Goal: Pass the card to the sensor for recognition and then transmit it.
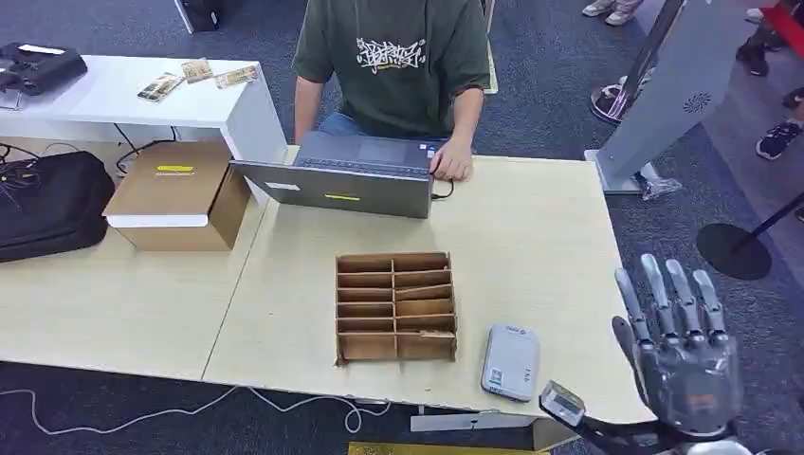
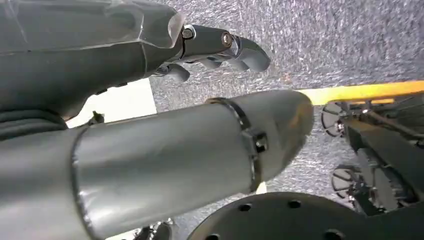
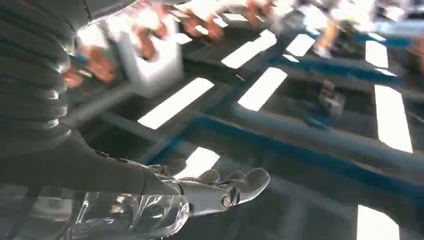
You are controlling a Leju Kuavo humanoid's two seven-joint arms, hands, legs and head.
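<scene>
A grey card sensor (image 1: 510,361) lies flat near the table's front edge, just right of a brown cardboard sorter (image 1: 395,306) with two columns of slots. My right hand (image 1: 678,351) is raised past the table's front right corner, to the right of the sensor, fingers straight and spread, holding nothing. In the right wrist view the same hand (image 3: 200,195) stretches out bare against ceiling lights. My left hand (image 2: 220,47) hangs over grey carpet with its fingers loosely extended and nothing in them. Whether a card sits in the sorter's slots is too small to tell.
A person in a green shirt (image 1: 393,57) sits across the wooden table (image 1: 531,237), one hand on a grey laptop (image 1: 346,175). A cardboard box (image 1: 175,194) and a black bag (image 1: 47,204) lie at the left. Several small cards (image 1: 197,71) rest on a white side table.
</scene>
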